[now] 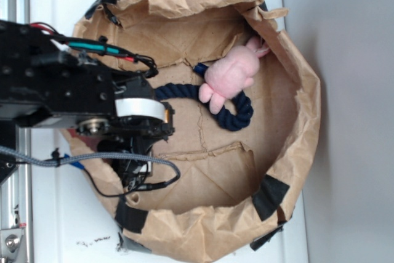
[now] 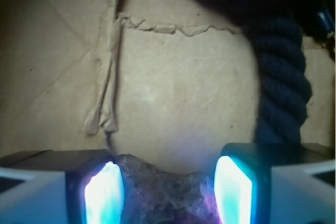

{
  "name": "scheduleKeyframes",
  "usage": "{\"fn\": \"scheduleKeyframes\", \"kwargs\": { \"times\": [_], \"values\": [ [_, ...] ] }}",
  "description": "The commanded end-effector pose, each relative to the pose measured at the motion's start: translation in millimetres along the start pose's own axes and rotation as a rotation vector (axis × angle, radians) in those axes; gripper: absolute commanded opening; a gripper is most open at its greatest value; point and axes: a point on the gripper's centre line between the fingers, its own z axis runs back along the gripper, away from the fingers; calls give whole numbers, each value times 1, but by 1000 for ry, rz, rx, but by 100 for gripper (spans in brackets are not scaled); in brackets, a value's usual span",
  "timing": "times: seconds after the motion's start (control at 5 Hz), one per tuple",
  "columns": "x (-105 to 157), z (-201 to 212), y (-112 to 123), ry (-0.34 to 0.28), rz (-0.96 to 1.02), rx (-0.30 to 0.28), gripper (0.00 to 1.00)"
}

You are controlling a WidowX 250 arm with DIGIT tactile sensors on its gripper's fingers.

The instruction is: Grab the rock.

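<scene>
The rock (image 2: pixel 169 195), a dark, lumpy brown-grey stone, fills the gap between my gripper's (image 2: pixel 168 182) two glowing fingers (image 2: pixel 104 195) at the bottom of the wrist view. Both pads press against its sides, so the gripper is shut on it. The rock's lower part is cut off by the frame edge. In the exterior view the rock is hidden under the black arm (image 1: pixel 74 90). The gripper (image 1: pixel 134 173) reaches down inside the left part of the brown paper bag (image 1: pixel 298 127).
A pink plush toy (image 1: pixel 233 73) lies on a dark blue rope (image 1: pixel 237 116) in the bag's upper middle. The rope (image 2: pixel 282 77) curves just right of my right finger. The bag's crumpled walls ring the area, and a torn paper seam (image 2: pixel 173 27) crosses the floor.
</scene>
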Motion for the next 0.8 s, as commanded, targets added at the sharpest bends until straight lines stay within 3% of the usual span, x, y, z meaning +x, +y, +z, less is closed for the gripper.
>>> {"fn": "scheduleKeyframes", "kwargs": {
  "times": [0.0,0.4,0.6],
  "values": [
    [31,79,-6,11,182,-53,0],
    [51,146,-10,28,249,-54,0],
    [54,157,-14,-58,278,3,0]
  ]
}}
